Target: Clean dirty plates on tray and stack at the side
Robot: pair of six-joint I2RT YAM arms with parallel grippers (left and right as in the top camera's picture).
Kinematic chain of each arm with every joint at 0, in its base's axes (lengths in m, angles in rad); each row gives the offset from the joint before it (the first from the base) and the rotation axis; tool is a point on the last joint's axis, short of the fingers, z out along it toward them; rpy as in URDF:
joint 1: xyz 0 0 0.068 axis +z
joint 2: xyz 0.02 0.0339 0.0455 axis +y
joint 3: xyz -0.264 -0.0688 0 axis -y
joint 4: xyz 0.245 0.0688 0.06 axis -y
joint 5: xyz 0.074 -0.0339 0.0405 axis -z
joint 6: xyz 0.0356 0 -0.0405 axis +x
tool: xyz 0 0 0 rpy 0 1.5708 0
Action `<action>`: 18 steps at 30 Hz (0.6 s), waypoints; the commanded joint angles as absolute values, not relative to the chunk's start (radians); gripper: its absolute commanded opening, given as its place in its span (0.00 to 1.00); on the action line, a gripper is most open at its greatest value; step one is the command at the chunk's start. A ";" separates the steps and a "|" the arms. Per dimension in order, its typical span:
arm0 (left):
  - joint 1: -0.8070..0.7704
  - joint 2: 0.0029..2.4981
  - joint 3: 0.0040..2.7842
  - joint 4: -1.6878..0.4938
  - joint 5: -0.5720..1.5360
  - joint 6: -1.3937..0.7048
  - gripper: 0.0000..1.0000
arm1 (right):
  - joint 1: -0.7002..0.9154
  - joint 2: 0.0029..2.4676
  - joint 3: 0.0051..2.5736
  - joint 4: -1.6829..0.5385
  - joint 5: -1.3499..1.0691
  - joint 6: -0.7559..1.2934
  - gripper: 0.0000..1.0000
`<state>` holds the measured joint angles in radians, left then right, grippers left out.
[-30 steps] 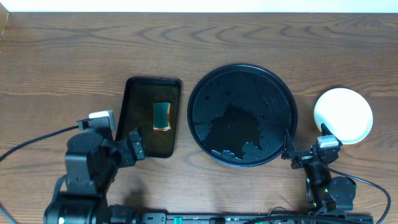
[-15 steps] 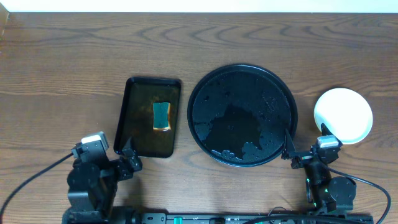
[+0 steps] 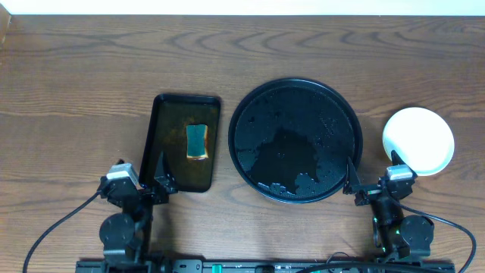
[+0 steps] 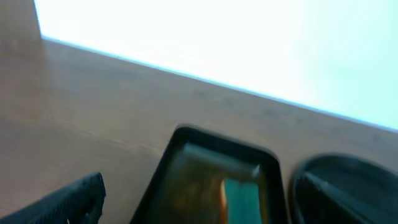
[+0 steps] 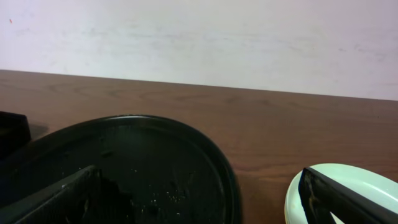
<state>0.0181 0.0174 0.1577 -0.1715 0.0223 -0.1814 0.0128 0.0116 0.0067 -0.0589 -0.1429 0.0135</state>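
All plates (image 3: 418, 140) in view sit stacked on the desk (image 3: 76, 76) just right of your right pincer (image 3: 371, 173), tray (image 3: 295, 114) ahead-left of it bare; it and your left pincer (image 3: 142, 171) gape empty, so likely finished, just park.

Bench (image 3: 76, 76): brown wood grain with dark wavy figure, matte. Light is even, with only soft shadows. Wall (image 5: 199, 37): plain off-white, faintly mottled, rising straight from the bench's far edge. Left wrist view is blurred, and there the wall above the bench is washed out to bright white.
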 commanded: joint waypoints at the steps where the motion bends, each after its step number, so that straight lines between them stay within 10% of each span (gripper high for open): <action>1: 0.023 0.002 0.096 -0.043 0.014 -0.149 0.97 | 0.020 0.005 0.006 -0.062 -0.154 0.002 0.99; 18: 0.023 0.002 0.004 -0.071 0.014 -0.060 0.98 | 0.020 0.005 0.006 -0.062 -0.154 0.002 0.99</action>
